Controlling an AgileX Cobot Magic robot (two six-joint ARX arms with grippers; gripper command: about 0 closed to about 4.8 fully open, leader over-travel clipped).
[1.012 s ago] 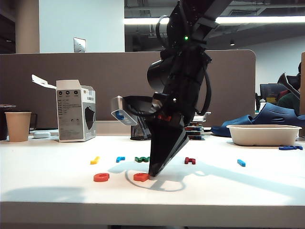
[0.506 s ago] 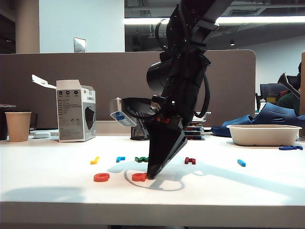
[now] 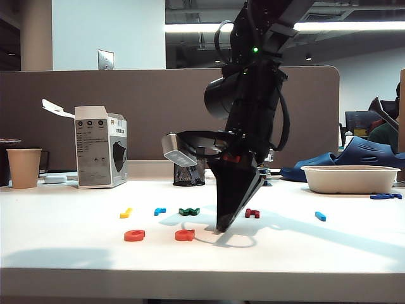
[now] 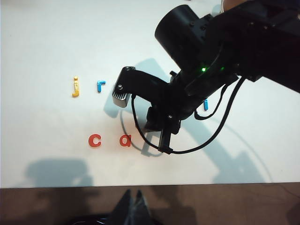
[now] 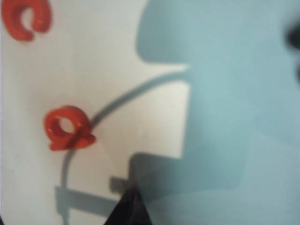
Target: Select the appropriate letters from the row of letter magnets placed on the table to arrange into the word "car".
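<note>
Near the table's point(image 3: 354, 266) front edge: red c point(image 3: 134, 235) and a point(image 3: 185, 235); blue r point(image 3: 159, 211) behind, in the row. Light, stiff, slippery (pinch across thin edges). Right gripper point(image 3: 224, 226) pressed together, empty, beside the a. Left gripper point(image 4: 132, 205) raised, seemingly closed.

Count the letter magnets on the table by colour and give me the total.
Orange-red letters: 2
Blue letters: 2
Yellow letter: 1
Green letter: 1
Dark red letter: 1
Total: 7
Blue bit by the tray: too small to tell, not counted.
Right gripper, shut, hangs beside one orange-red letter; left gripper is off the table.
</note>
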